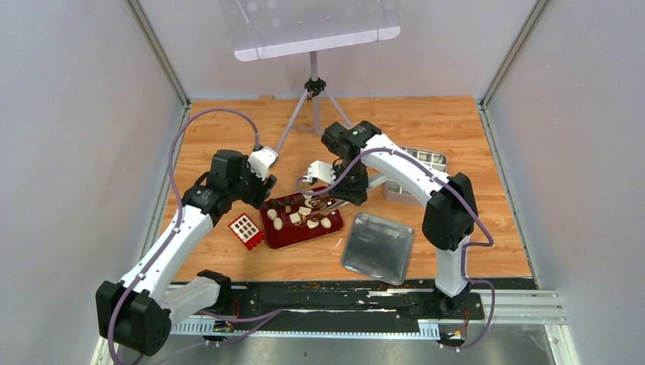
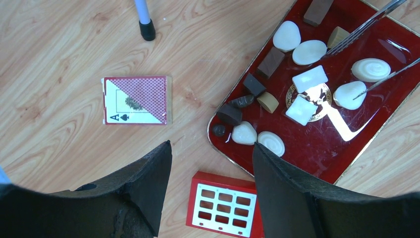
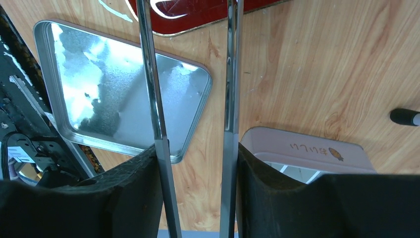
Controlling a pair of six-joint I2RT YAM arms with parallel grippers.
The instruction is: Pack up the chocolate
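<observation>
**Chocolate** [image 2: 309,78]: white and dark pieces, loose on the red tray [image 2: 317,163].
**Right gripper** [image 3: 198,158]: clamped on metal tongs [image 3: 148,99], tips beside a white piece, presumably because the pieces are too small for fingers.
**Left gripper** [image 2: 213,153]: fingers apart, empty, above the tray's left edge.

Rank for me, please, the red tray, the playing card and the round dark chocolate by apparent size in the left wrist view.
1. red tray, largest even though cropped
2. playing card
3. round dark chocolate, smallest
</observation>
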